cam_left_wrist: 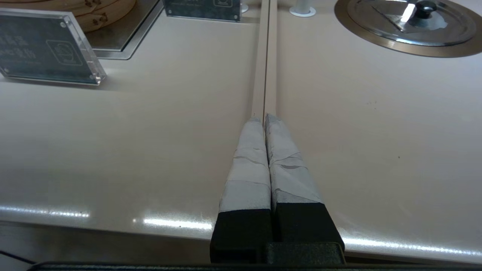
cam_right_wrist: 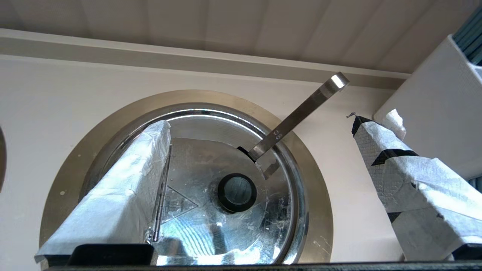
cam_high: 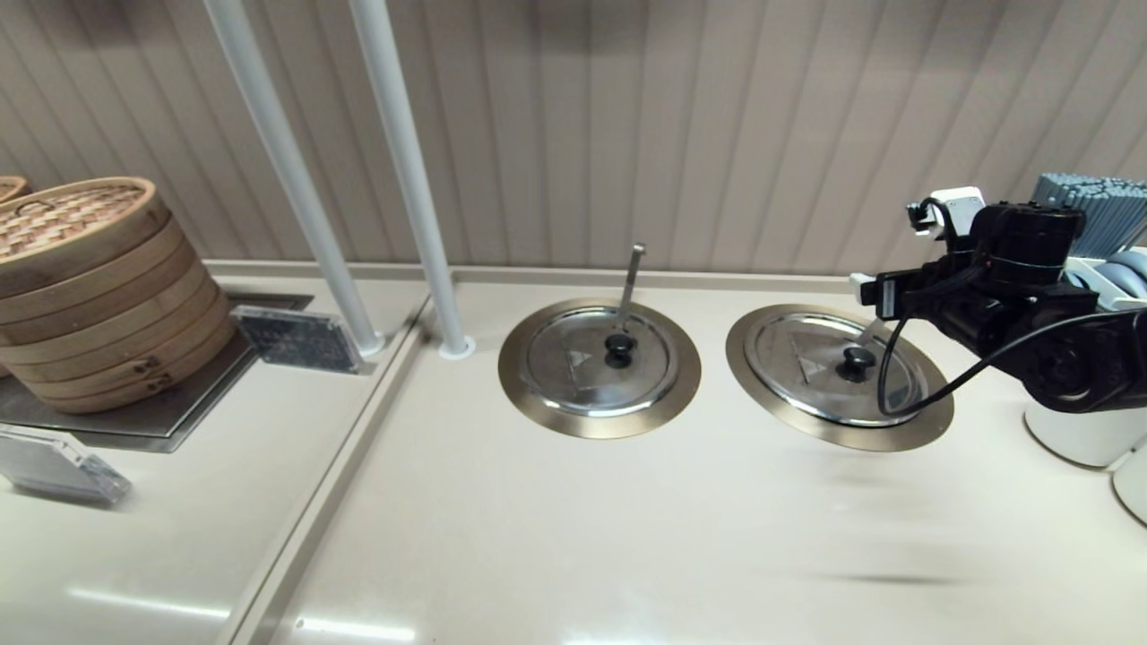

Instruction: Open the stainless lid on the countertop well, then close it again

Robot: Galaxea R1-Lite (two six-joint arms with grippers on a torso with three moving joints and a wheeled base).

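The stainless lid (cam_high: 820, 372) (cam_right_wrist: 226, 222) lies flat and closed on the countertop well, whose brass-coloured rim (cam_high: 932, 408) (cam_right_wrist: 320, 210) rings it. Its black knob (cam_high: 856, 361) (cam_right_wrist: 237, 192) sits at the centre, and the ladle handle (cam_right_wrist: 301, 113) leans diagonally out of a notch. My right gripper (cam_right_wrist: 260, 124) hovers above this lid, open wide, one taped finger (cam_right_wrist: 124, 188) over the lid's edge and the other (cam_right_wrist: 399, 177) outside the rim. The right arm (cam_high: 1013, 278) reaches in from the right. My left gripper (cam_left_wrist: 263, 118) is shut and empty, low over the counter seam.
The twin lid (cam_high: 596, 363) (cam_left_wrist: 410, 19) with its nearly vertical ladle handle (cam_high: 632, 282) lies left of the task lid. Two white poles (cam_high: 408, 170) rise behind. Bamboo steamers (cam_high: 90, 287) and acrylic signs (cam_high: 300, 340) stand at the left. White containers (cam_high: 1084, 434) (cam_right_wrist: 433, 86) crowd the right.
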